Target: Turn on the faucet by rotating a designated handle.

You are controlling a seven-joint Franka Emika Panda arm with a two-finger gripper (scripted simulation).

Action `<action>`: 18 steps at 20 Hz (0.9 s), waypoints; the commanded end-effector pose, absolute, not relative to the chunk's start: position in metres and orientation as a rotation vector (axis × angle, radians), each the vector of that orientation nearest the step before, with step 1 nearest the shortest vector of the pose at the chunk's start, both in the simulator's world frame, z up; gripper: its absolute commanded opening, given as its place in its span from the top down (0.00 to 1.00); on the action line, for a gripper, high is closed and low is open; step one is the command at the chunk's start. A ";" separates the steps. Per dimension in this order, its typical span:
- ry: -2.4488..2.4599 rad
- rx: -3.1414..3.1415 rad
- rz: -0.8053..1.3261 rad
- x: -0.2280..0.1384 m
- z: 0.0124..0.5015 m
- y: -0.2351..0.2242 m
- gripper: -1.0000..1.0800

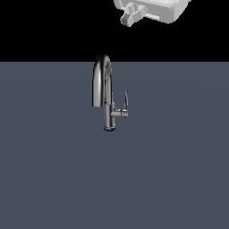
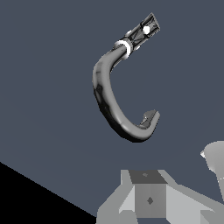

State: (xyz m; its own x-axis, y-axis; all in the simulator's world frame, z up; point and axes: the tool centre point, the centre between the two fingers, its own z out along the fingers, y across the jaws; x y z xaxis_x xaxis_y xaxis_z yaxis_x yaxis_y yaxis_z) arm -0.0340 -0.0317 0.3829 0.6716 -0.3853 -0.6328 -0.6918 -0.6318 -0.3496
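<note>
Chrome faucet [image 1: 103, 94] mid-frame, handle [image 1: 126, 102] upright & untouched — gripper [image 1: 129, 17] at top edge, well apart; open/closed can't tell.

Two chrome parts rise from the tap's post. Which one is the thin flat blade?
The handle, on the short stub at the exterior view's right of the post. The spout is a tall round arch.

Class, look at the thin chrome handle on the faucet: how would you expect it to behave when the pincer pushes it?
The handle is a thin metal blade, so probably stiff, not floppy. Its polished chrome looks slippery, so a push may slide off. It sits on a short stub off the faucet post, so it likely swings rather than lifts away.
</note>
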 end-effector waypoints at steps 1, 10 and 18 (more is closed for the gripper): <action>0.871 -2.223 0.731 -0.021 0.370 -0.036 1.00; 1.021 -1.903 0.875 0.021 0.315 -0.050 1.00; 1.140 -1.578 0.989 0.050 0.253 -0.059 1.00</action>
State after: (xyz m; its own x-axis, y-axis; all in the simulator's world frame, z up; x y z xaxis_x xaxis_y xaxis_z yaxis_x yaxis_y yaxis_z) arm 0.0452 -0.0573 0.2651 0.2844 -0.2493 -0.9257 -0.9519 -0.1883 -0.2417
